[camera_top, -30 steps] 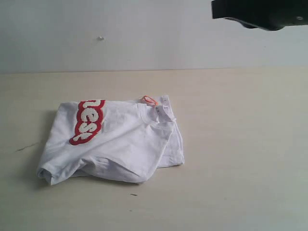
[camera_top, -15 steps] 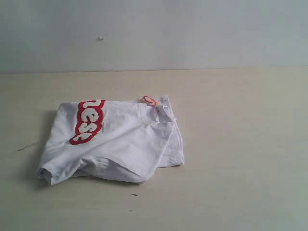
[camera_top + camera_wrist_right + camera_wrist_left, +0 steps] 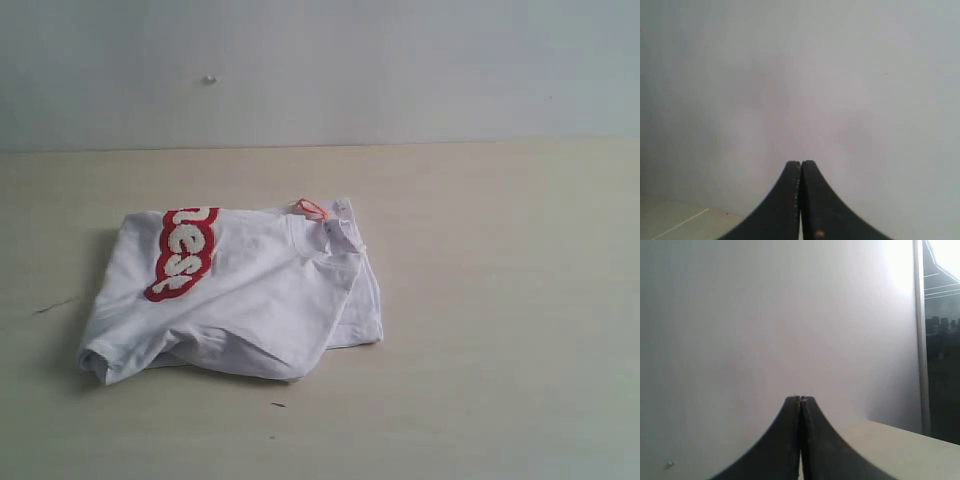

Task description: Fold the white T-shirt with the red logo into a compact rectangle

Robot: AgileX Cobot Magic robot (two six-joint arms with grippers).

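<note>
Left gripper: the left gripper has its jaws pressed together with nothing between them. It faces a plain wall and is out of the exterior view.
Right gripper: the right gripper is likewise closed tight and empty, and faces the wall, away from the work.
Shirt, position: the white T-shirt lies on the table, toward 9 o'clock from the middle of the exterior view. Neither gripper touches it.
Shirt, condition: it is folded over into a rough bundle, not a clean rectangle. The 7 o'clock corner is puffed and rounded, and an under layer sticks out at 4 o'clock.
Handling, judged: light, soft and limp. It should sag when lifted and the layers may slide apart, but nothing is fragile.
Grip points, judged: pinch through all layers at the corners, at 7 o'clock and 4 o'clock, rather than on the flat middle.
Logo: the red logo sits at the bundle's 10 o'clock, running sideways.
Writing: only a few white letters show, among them an "e" and an "s". The rest is folded under.
Neck tag: the small orange neck tag is at the 1 o'clock edge, too small to read.
Brands: none legible.
</note>
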